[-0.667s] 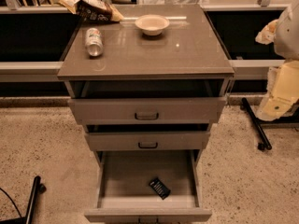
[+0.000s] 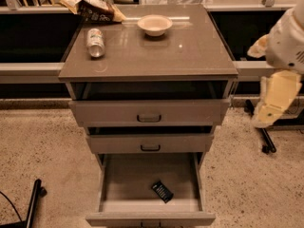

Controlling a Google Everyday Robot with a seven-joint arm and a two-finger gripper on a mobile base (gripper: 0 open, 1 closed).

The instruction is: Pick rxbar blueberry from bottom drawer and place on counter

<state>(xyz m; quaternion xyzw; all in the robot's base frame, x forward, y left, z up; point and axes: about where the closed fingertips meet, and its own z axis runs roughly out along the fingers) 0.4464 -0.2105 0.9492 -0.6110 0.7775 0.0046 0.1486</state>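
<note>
Grey cabinet with its bottom drawer open; a dark rxbar blueberry lies near its front. The bench carries a tipped soda can at left, with a bowl and a snack bag farther back. The cream tool hangs at right, apart from the cabinet.

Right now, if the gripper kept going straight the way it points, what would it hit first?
The gripper hangs right of the cabinet, pointing down and slightly left. Its line probably meets the floor near the black stand leg, not the bottom drawer; depth is unclear.
</note>
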